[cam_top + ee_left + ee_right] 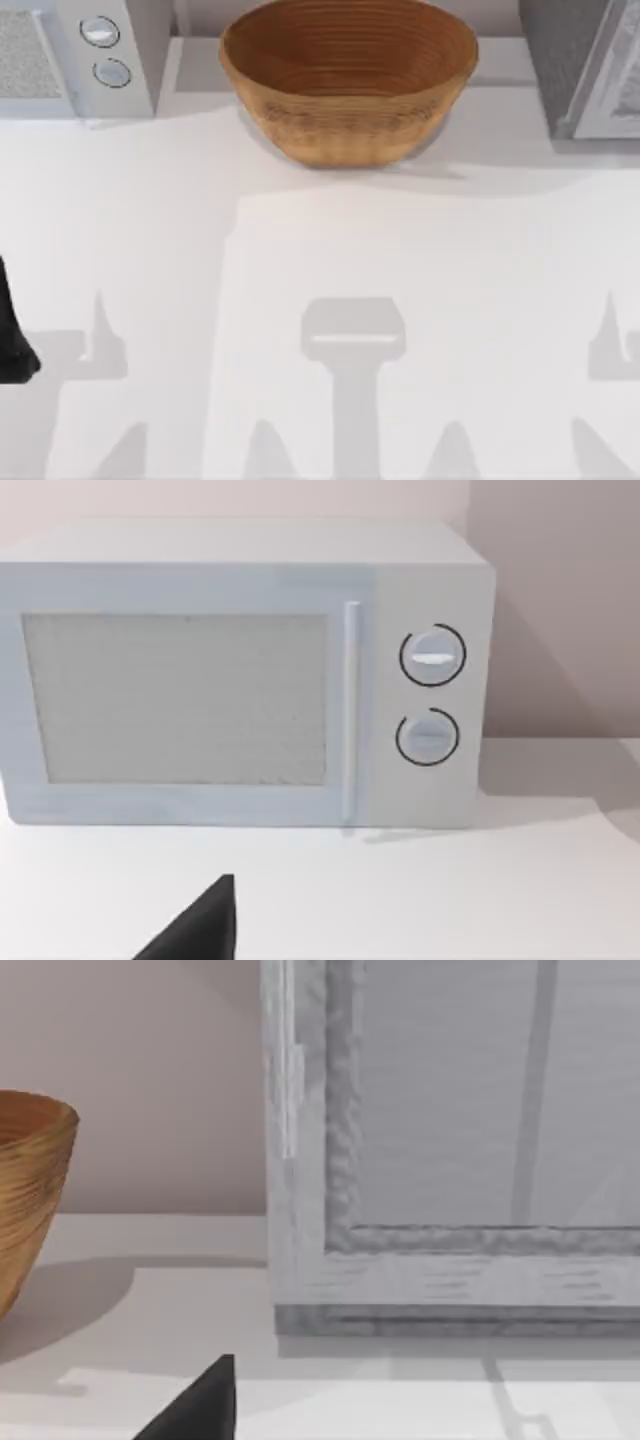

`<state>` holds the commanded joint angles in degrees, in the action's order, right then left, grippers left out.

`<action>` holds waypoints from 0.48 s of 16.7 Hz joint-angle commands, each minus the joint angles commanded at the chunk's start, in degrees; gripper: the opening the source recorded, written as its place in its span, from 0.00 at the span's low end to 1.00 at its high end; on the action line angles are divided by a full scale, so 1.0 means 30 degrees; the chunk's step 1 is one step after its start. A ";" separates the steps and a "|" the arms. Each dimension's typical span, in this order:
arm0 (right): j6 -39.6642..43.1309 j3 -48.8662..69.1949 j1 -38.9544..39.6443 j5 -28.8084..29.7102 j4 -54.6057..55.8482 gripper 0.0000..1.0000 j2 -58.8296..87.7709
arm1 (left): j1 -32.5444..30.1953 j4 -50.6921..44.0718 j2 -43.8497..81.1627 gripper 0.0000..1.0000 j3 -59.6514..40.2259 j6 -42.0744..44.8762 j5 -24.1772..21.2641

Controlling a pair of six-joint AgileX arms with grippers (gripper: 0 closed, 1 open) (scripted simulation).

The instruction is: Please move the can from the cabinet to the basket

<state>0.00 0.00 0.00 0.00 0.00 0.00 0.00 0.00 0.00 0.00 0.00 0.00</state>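
Near edge of the desk (330,250): bare white top crossed by grey shadows of my arms. My left arm (12,335) shows as a dark shape at the desk's left edge, parked low. In the left wrist view one dark fingertip (200,930) of my left gripper pokes in above the desk; whether those jaws are spread or pressed together, I cannot tell. Same for my right gripper: one dark fingertip (200,1410) in the right wrist view, jaw state cannot be told.

Far edge, middle: the basket (348,80), tan woven wicker, ribbed rings inside, upright, interior holding nothing I can see.

Far left corner: a white appliance (250,675) with two round knobs, door closed.

Far right corner: the cabinet (585,65), dark-grey speckled, pale framed door panel (480,1100). The right wrist view faces that panel close up, basket rim beside it. The can's position cannot be told.
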 joint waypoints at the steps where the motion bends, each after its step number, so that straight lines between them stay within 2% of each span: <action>1: 0.0000 0.0000 0.0000 0.0000 0.0000 1.00 0.0000 | 0.0000 0.0000 0.0000 1.00 0.0000 0.0000 0.0000; 4: -0.0006 0.0607 0.0078 0.0083 -0.0177 1.00 0.0560 | 0.0000 0.0000 0.0000 1.00 0.0000 0.0000 0.0000; 8: -0.0038 0.4224 0.0501 0.0536 -0.1140 1.00 0.3612 | 0.0000 0.0000 0.0000 1.00 0.0000 0.0000 0.0000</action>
<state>-0.11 12.67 1.50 1.61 -3.42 10.84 0.00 0.00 0.00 0.00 0.00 0.00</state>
